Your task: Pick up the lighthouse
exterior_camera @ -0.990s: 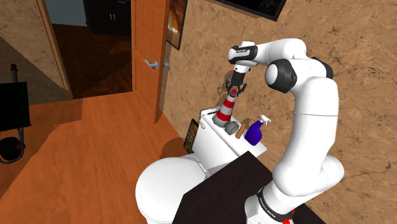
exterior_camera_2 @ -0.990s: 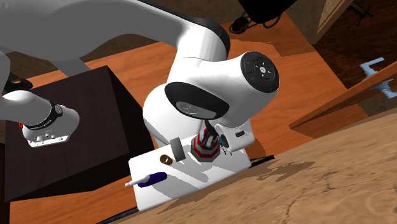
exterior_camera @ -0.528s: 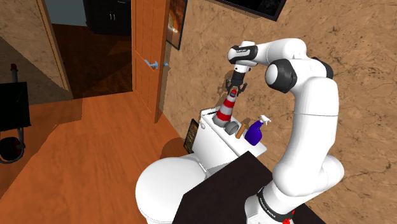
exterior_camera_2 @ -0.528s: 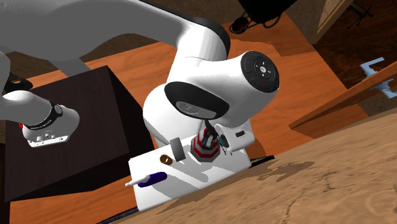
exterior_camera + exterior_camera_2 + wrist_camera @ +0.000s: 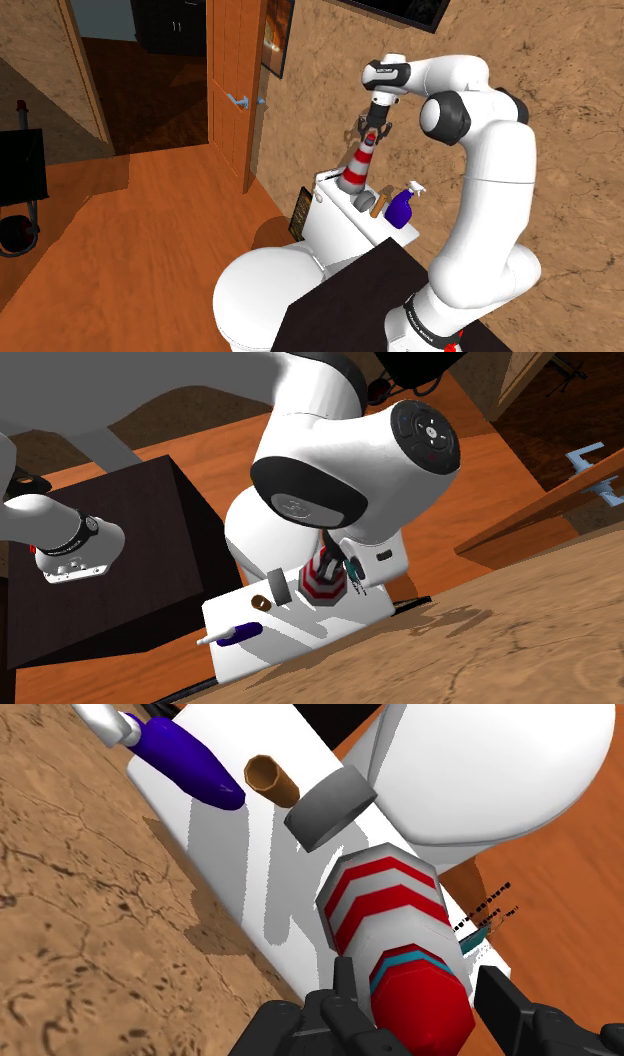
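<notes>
No writing, label or number can be read.

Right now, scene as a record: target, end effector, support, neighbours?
target: red-and-white striped lighthouse, teal band under its red top
end effector: shut on the lighthouse's red top
support: white toilet tank
neighbours: grey cylinder, brown tube, purple spray bottle, in a row on the tank, beyond the lighthouse
lift: cannot tell whether the lighthouse's base has left the tank
</notes>
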You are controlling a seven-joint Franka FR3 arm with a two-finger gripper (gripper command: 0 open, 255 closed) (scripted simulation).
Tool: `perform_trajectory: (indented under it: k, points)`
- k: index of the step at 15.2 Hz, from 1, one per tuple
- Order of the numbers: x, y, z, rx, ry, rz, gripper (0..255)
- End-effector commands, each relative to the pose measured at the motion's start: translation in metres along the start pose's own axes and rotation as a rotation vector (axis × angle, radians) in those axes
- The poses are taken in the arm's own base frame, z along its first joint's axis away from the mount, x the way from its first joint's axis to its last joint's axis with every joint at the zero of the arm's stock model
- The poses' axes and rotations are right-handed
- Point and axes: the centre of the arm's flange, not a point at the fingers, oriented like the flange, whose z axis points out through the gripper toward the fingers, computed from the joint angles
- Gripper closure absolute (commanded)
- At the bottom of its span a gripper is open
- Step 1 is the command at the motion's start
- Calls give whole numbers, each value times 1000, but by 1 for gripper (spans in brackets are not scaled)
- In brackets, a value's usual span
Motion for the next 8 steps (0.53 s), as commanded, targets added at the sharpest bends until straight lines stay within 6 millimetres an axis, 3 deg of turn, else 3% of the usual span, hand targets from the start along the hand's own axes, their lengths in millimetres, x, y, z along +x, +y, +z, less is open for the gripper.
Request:
perform_trajectory:
  k: [1, 6, 8]
  points:
    - [-2, 1, -12, 1, 2, 0, 255]
    - [-6, 3, -38, 1, 2, 0, 255]
    - [-6, 3, -39, 1, 2, 0, 255]
